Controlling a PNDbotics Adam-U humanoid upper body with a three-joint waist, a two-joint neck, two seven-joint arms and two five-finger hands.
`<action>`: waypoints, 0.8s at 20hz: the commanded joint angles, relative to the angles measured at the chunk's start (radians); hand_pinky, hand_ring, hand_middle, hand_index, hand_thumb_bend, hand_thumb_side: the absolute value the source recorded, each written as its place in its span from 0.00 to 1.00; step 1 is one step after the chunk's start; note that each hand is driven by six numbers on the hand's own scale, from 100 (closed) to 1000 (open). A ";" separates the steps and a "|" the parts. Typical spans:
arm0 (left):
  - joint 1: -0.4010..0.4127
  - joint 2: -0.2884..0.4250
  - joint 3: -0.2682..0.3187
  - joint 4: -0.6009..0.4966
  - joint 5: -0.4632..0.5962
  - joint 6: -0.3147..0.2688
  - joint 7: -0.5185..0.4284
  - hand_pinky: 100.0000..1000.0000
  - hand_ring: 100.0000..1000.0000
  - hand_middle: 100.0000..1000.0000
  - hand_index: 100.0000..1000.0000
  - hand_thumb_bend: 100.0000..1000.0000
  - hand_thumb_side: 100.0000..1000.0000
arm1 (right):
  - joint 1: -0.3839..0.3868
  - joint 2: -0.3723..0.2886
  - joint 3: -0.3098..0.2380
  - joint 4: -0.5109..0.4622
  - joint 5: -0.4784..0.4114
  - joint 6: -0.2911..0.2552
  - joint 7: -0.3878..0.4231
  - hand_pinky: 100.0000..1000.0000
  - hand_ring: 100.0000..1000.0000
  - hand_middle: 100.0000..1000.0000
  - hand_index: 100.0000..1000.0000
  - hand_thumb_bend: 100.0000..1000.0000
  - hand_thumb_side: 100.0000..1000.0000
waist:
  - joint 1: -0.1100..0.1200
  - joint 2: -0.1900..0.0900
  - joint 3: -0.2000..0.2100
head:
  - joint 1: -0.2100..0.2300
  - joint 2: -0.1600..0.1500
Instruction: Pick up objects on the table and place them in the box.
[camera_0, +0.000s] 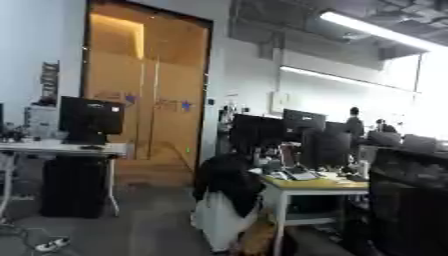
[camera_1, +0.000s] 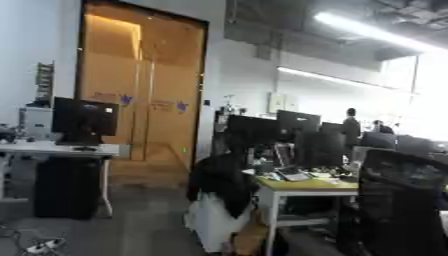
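Both eye views look out across an office room, not down at a work surface. Neither the box nor any objects to be picked up appear in either view, so their look and place cannot be told. Neither of the robot's hands shows either, so the state of their fingers cannot be told.

On the left stands one white desk (camera_0: 61, 148) with a single dark monitor (camera_0: 90, 119) near its right end; a dark cabinet (camera_0: 72, 187) sits under it. The desk's left end is cut off by the picture's edge, with some blurred clutter there. A white power strip (camera_1: 42, 245) lies on the grey floor near the lower left corner.

Behind stands a tall, warm-lit glass door (camera_0: 147, 85) in a dark frame, with two small star-like marks on it, too blurred to read.

In the middle is one desk with a yellowish top (camera_0: 317, 185) and white legs. Several dark monitors (camera_0: 302, 120) crowd its far edge; they overlap, so a count is unsure. Small items lie on the top, hard to make out. A chair at its left corner is hidden under a dark jacket (camera_0: 226, 182) and something white below.

A black chair back (camera_1: 404, 200) fills the lower right, cut off by the edge. Far off on the right stands a person, seen only as a dark shape against bright light.
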 joint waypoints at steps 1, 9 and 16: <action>-0.007 0.010 0.009 -0.017 0.008 0.004 0.000 0.83 0.70 0.94 0.76 0.20 0.65 | -0.006 -0.020 -0.004 -0.011 0.005 -0.348 0.349 0.48 0.59 0.62 0.65 0.07 0.69 | 0.003 -0.018 -0.001 | -0.001 0.008; -0.007 0.009 0.009 -0.017 0.009 0.006 0.000 0.83 0.70 0.94 0.76 0.19 0.65 | -0.006 -0.019 -0.004 -0.011 0.009 -0.348 0.349 0.49 0.59 0.62 0.65 0.07 0.69 | 0.002 -0.016 0.000 | 0.022 0.014; -0.007 0.010 0.010 -0.017 0.007 0.007 0.001 0.83 0.70 0.94 0.76 0.19 0.65 | -0.007 -0.018 -0.005 -0.011 0.007 -0.348 0.349 0.49 0.59 0.62 0.65 0.07 0.69 | 0.001 -0.015 0.000 | 0.051 0.046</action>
